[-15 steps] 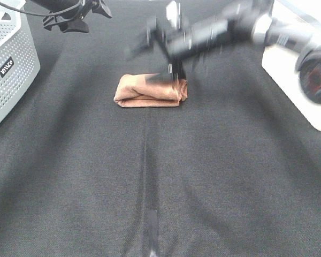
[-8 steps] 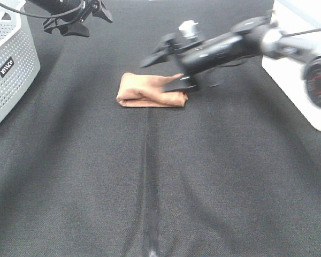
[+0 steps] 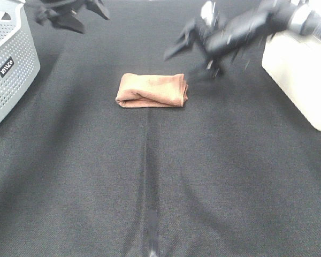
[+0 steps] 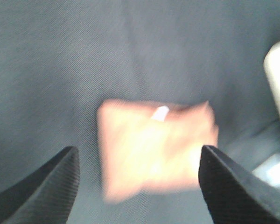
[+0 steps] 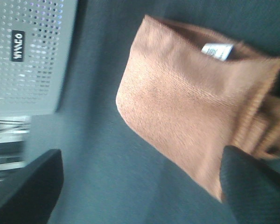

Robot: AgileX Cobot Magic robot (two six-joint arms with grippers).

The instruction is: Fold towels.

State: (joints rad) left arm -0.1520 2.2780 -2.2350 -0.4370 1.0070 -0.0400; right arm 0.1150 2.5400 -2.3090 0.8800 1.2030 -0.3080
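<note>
From the high camera, one folded brown towel point(image 3: 152, 90) lies alone on the black cloth-covered desk point(image 3: 160, 182), clear of both arms, with a perforated grey basket point(image 3: 8, 64) cut off at the left edge and a white box point(image 3: 302, 75) cut off at the right, while the blurred right end effector point(image 3: 195, 49) hangs open just beside the towel and the left end effector point(image 3: 69, 13) sits at the far edge, half out of frame. The left wrist camera is smeared by motion, yet its two dark fingers point(image 4: 46, 186) stand wide apart over the towel point(image 4: 154, 149), holding nothing, and what looks like a small white tag point(image 4: 159, 113) shows on top. The right wrist camera shows its fingers point(image 5: 256, 186) likewise spread and empty, the towel point(image 5: 186, 112) between them with one tag point(image 5: 217, 50), and the basket point(image 5: 28, 51) beyond.
</note>
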